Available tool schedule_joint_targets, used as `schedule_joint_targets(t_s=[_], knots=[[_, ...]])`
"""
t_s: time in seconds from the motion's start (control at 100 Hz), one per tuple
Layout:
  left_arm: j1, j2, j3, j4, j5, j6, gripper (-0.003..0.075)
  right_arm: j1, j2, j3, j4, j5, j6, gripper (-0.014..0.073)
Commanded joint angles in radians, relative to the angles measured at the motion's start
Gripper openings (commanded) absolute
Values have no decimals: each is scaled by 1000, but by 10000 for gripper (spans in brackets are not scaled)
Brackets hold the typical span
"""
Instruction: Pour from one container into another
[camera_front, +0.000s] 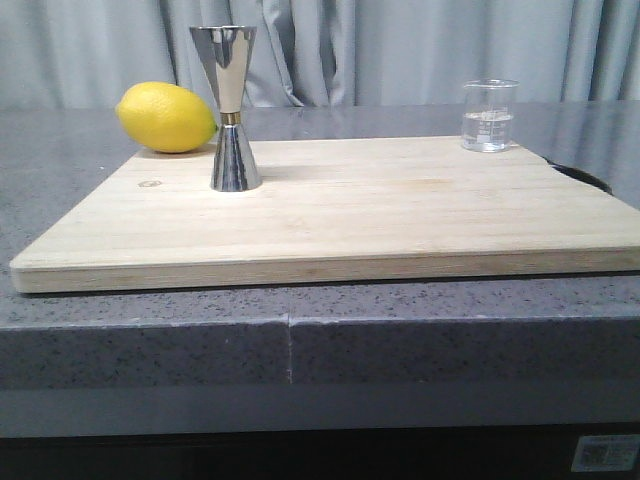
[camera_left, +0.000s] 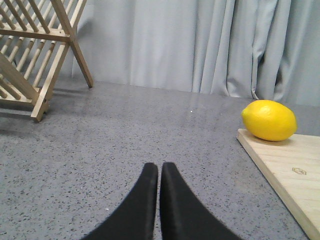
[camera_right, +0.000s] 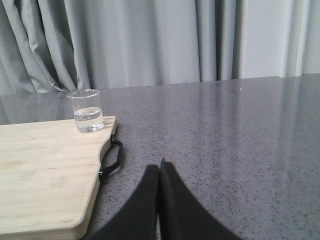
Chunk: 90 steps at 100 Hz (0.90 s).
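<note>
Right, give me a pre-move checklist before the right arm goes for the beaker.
1. Beaker upright on the cutting board, far right corner: ok.
2. Beaker holds clear liquid, partly filled: ok.
3. Jigger upright on the board, open cup up: ok.
4. Right gripper open for the grasp: not ok, fingers closed together, off the board.
5. Left gripper clear of the jigger: ok, closed, over the counter left of the board.
6. Lemon out of the pour path: ok, behind and left of the jigger.
</note>
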Motion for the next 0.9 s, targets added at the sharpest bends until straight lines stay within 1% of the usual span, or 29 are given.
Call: schedule_joint_targets(t_s=[0.0, 0.58, 0.73, 0.89], knots=[[-6, -21, 29, 2, -75, -5, -19, -7, -21, 5, -10, -73, -3, -64], [-6, -21, 29, 2, -75, -5, -19, -7, -21, 5, -10, -75, -3, -64], [-6, -21, 27, 0, -83, -5, -19, -7, -21, 5, -10, -117, -3, -64], [-6, -21, 25, -48, -102, -5, -19, -7, -21, 5, -10, -145, -3, -64]])
